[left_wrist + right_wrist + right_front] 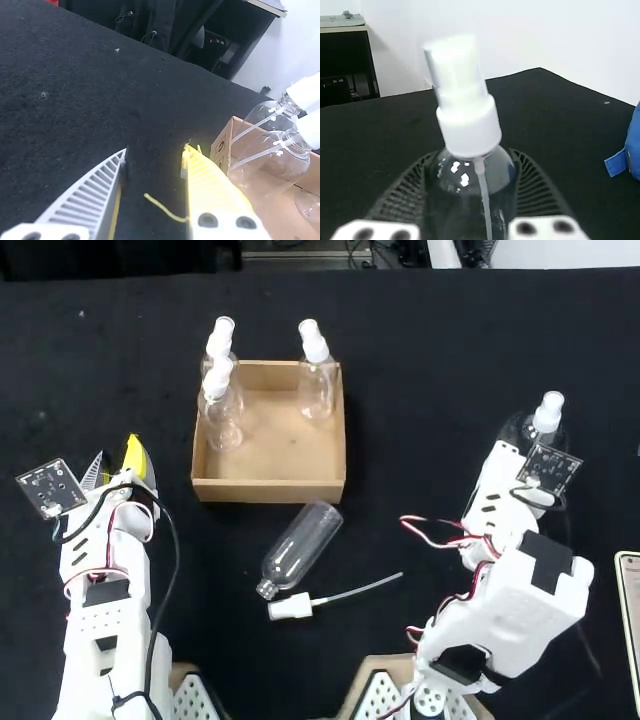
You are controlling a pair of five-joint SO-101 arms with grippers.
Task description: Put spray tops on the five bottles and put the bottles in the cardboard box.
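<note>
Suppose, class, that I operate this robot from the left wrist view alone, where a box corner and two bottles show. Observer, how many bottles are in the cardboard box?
Observer: Three spray-topped bottles stand in the cardboard box, two at its left side and one at its far right corner.
Operator: What is the other arm doing?
Observer: The right gripper is shut on a fourth capped bottle, held upright to the right of the box.
</note>
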